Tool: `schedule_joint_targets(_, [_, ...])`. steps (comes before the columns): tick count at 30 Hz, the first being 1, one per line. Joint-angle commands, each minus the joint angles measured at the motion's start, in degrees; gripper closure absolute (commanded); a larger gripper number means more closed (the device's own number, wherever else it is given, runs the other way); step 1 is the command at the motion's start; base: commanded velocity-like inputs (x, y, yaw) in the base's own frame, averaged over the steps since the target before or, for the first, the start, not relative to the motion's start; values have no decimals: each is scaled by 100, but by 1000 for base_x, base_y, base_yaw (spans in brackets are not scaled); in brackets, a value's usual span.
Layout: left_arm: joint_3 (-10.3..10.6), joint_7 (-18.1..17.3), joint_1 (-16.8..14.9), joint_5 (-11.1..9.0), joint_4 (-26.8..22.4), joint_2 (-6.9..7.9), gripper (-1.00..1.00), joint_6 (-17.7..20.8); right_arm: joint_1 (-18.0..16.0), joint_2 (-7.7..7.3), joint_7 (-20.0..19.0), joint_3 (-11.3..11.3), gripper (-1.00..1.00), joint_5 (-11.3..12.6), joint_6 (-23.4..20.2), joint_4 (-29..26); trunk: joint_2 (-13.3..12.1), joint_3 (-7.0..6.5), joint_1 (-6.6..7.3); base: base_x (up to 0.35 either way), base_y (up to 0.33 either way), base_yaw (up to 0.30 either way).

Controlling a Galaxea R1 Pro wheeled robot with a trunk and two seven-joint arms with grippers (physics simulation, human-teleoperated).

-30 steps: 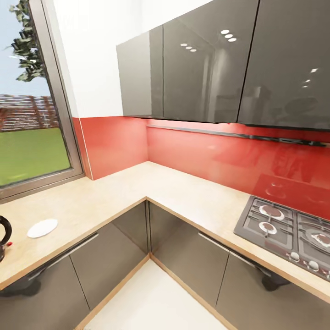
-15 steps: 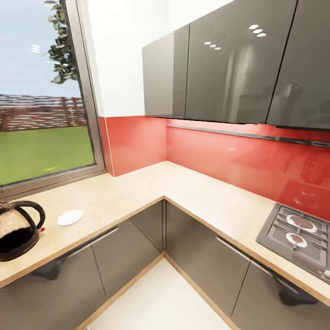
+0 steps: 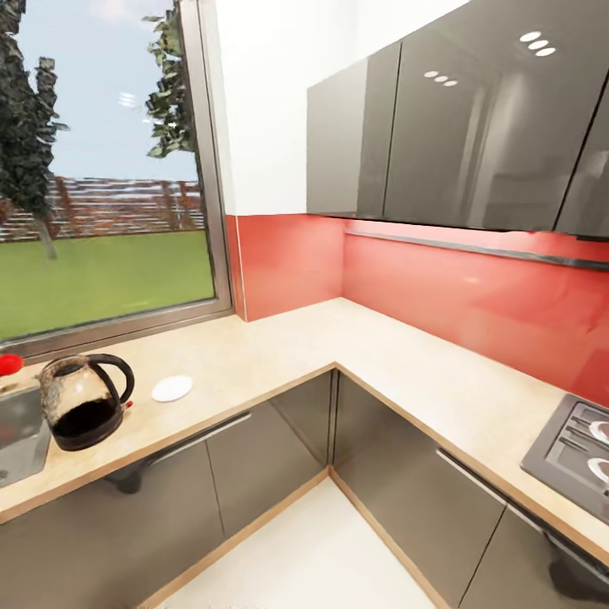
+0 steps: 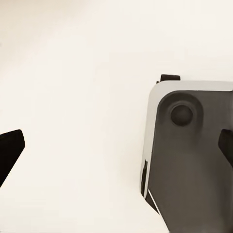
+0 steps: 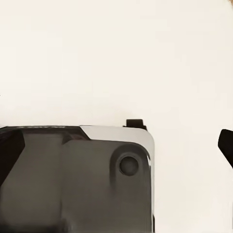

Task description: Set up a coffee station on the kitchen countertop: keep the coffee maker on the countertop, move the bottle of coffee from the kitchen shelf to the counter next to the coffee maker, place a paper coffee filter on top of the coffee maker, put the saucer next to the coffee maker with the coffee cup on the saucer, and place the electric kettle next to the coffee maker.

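Observation:
The electric kettle [image 3: 83,402], dark and rounded with a looped black handle, stands on the light-wood kitchen countertop [image 3: 279,351] at the left, below the window. The white saucer [image 3: 172,388] lies flat just right of it, a short gap between them. My left gripper [image 4: 117,148] hangs open above the pale floor, its dark fingertips [image 4: 9,151] far apart and nothing between them. My right gripper [image 5: 116,148] is open too, one fingertip [image 5: 226,144] at the frame's edge.
A steel sink [image 3: 19,436] is set into the counter left of the kettle, with a small red object [image 3: 8,364] behind it. A gas hob [image 3: 573,444] sits at the right. Grey wall cupboards [image 3: 440,127] hang over the corner. Part of my base [image 4: 194,155] shows below each wrist.
The head camera has swung left: kettle and saucer slid rightward in the picture, the sink came in at the left, and the hob drifted to the right edge. Nothing on the counter moved.

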State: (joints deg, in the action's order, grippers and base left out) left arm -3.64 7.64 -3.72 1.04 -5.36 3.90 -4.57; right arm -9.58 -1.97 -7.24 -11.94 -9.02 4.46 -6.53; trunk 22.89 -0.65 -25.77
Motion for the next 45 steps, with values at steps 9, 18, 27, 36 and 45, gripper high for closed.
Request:
schedule_joint_targets(9, [-17,0,11,11,60,0,-100,-34,-2,-32,-23,-45,-100,-56,13,11,4,2,-2,0,0,277])
schedule_joint_targets(18, [-17,44,16,19,69,11,-100,-26,-1,-32,-27,-37,-100,-62,12,19,4,2,-2,0,0,277])
schedule_joint_targets(27, [-21,52,21,19,70,23,-100,-19,0,-30,-30,-34,-100,-65,12,27,4,2,-2,0,0,277])
schedule_joint_targets(36, [-14,53,38,35,79,55,-100,-10,-4,-23,-24,-35,-100,-65,12,29,4,2,-2,0,0,277])
schedule_joint_targets(45, [-14,61,68,45,94,78,-100,46,-2,-23,-24,-36,-100,-65,12,23,4,2,-2,0,0,277])
